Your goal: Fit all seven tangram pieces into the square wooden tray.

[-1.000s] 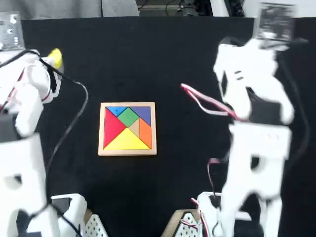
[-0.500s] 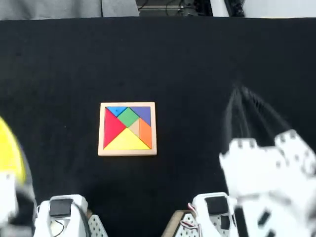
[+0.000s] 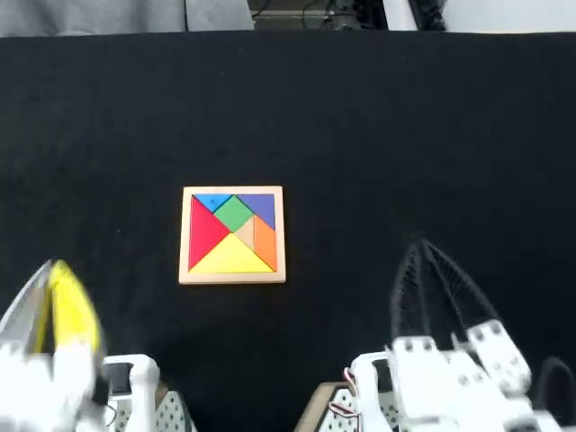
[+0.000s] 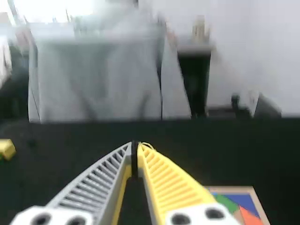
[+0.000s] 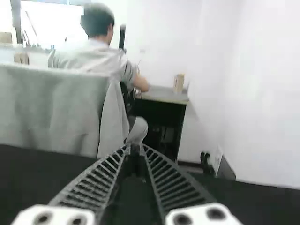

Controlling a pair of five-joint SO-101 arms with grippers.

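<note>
The square wooden tray (image 3: 187,270) lies at the table's middle. Seven coloured pieces fill it: a red triangle (image 3: 205,231), a yellow triangle (image 3: 232,258), a green square (image 3: 234,213), blue, purple, orange and tan pieces. My left gripper (image 3: 50,268), with one yellow and one grey finger, sits near the front left corner, well away from the tray. In the left wrist view, the left gripper (image 4: 135,148) is shut and holds nothing, and a corner of the tray (image 4: 234,190) shows past it. My right gripper (image 3: 421,245) is at the front right; the right gripper (image 5: 135,150) is shut and empty.
Black cloth covers the table around the tray. The arm bases (image 3: 126,382) stand along the near edge. A small yellow object (image 4: 6,149) lies far off on the cloth in the left wrist view. Grey fabric hangs behind the table's far edge.
Both arms have drawn back from beside the tray toward the near edge. The tray and its pieces have not moved.
</note>
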